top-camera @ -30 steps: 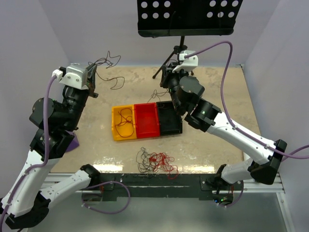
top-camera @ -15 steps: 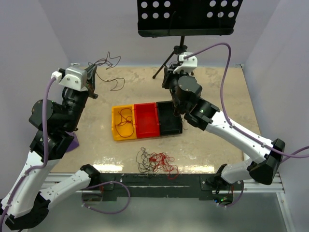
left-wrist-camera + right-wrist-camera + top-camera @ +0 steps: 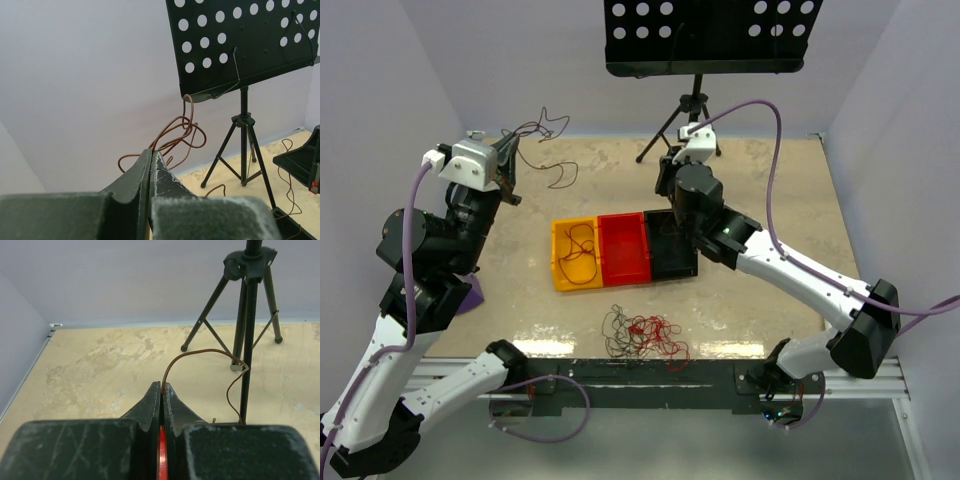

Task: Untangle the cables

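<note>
The left gripper [image 3: 151, 152] was clamped fully together, its two fingers meeting on a brown wire [image 3: 179, 131] that sprang from the tips and curled in loose loops just ahead of and above them, hanging free in the air. The right gripper [image 3: 161, 385] was closed just as tight on a brown strand [image 3: 200, 352]. The strand rose from between its tips, arched over to that gripper's right and dropped away ahead of it; where its lower end lay could not be told. From above, the two held pieces looked separate, the arms being well apart. Below the right gripper sat the black tray [image 3: 675, 258], with the red tray [image 3: 624, 250] beside it toward the left arm and the yellow tray [image 3: 563, 283] beyond that, a dark wire [image 3: 578, 245] coiled in the yellow one. Beyond both grippers stood the music stand [image 3: 705, 35]. The tangle [image 3: 645, 336] of red and dark cables lay on the table [image 3: 600, 170] well behind both grippers, near the arm bases, and neither tool touched it.

By my judgement the step in hand was carrying separated wires off to the trays, with the bulk of the knot not yet worked. The next move would call for lowering each held wire over its tray before the fingers parted, taking care that the springy loops did not snag on a tray wall or cling to the pads
</note>
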Controlling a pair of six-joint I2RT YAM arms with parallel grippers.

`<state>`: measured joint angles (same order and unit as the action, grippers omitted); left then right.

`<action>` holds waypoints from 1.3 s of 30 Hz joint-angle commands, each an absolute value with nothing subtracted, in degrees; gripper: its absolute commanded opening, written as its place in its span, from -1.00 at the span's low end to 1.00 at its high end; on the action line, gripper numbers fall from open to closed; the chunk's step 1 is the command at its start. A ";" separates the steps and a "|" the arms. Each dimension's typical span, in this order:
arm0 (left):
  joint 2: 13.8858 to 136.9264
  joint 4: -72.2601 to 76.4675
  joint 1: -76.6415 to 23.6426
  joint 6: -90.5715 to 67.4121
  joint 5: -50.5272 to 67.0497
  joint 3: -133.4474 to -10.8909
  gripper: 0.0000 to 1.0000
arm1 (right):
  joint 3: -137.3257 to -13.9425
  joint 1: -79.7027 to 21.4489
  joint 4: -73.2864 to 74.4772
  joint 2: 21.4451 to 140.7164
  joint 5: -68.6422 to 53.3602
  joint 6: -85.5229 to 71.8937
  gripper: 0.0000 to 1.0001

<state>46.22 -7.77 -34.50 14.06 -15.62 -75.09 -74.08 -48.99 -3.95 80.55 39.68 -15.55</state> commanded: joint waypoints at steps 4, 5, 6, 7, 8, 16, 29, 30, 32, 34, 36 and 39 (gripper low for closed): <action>45.70 -5.54 -34.19 13.98 -15.12 -74.27 -1.00 | -67.25 -48.69 -4.49 78.23 39.99 -21.26 -1.00; 45.70 -5.45 -34.19 13.97 -15.12 -74.18 -1.00 | -65.58 -48.69 -4.66 77.27 39.73 -22.23 -1.00; 45.70 -5.36 -34.19 13.97 -15.03 -74.09 -1.00 | -63.39 -48.69 -4.66 76.30 39.47 -23.11 -1.00; 45.79 -5.19 -34.19 13.97 -14.94 -73.92 -1.00 | -62.59 -48.69 -4.66 75.42 38.94 -23.99 -1.00; 45.70 -5.19 -34.19 13.97 -14.94 -73.83 -1.00 | -60.75 -48.69 -4.57 74.80 38.59 -24.60 -1.00; 46.05 -4.92 -34.10 13.45 -14.33 -74.18 -1.00 | -58.62 -48.52 -2.46 79.97 35.86 -27.86 -1.00; 46.32 -5.19 -34.10 13.36 -14.59 -74.27 -1.00 | -61.71 -44.04 -5.71 95.45 18.90 -31.28 -1.00; 46.32 -5.19 -34.10 13.36 -14.59 -74.09 -1.00 | -61.09 -43.42 -6.06 95.71 18.29 -31.64 -1.00; 46.32 -5.01 -34.19 13.45 -14.50 -74.00 -1.00 | -59.34 -41.84 -7.20 95.45 16.53 -31.99 -1.00; 46.32 -5.01 -34.19 13.36 -14.24 -73.83 -1.00 | -58.45 -40.26 -7.73 95.27 14.42 -32.08 -1.00; 46.32 -5.01 -34.19 13.18 -14.06 -73.48 -1.00 | -58.62 -39.55 -7.47 95.27 12.75 -31.73 -1.00; 46.32 -5.10 -34.19 12.75 -13.71 -73.13 -1.00 | -59.67 -39.20 -6.16 95.80 12.04 -30.85 -0.83</action>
